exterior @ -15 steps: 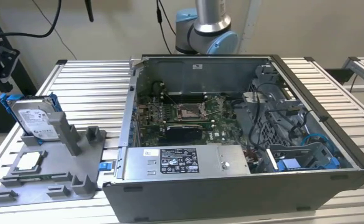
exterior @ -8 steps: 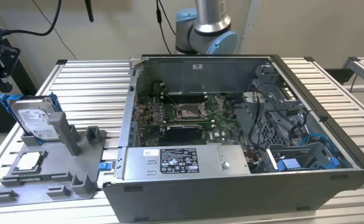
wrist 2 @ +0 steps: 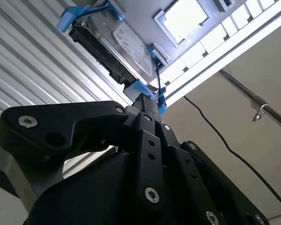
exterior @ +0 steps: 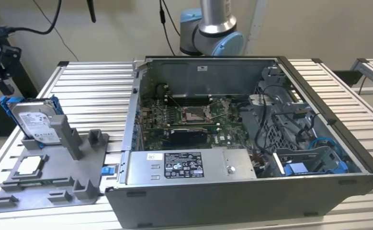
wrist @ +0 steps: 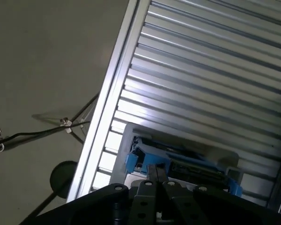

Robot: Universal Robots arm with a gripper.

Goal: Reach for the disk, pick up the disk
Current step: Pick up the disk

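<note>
Fingers (wrist 2: 147,112) stood drawn close together, at most a hairline gap between the tips in the first wrist view. Nothing seen clamped between them.

Gripper (wrist: 157,172) sat right at the blue-framed edge of the disk (wrist 2: 126,47). Both wrist views put the tips against the bracket; could not tell whether they actually touched it.

In the exterior view the gripper hung at the view's far left edge, just above the upper corner of the disk.

Disk stood on edge, nearly upright, white label facing the exterior camera. It was slotted into the back corner of a grey fixture (exterior: 58,177), beside a grey post.

A small square chip (exterior: 29,166) lay flat on the same fixture, nearer the camera and well apart from the gripper.

Fixture rested on a slatted metal table (exterior: 90,76).

An open computer case (exterior: 237,191) stood on the table toward the exterior view's right of the fixture, with its motherboard and cables exposed.

Arm (exterior: 212,28) rose behind the case, by the back wall.
</note>
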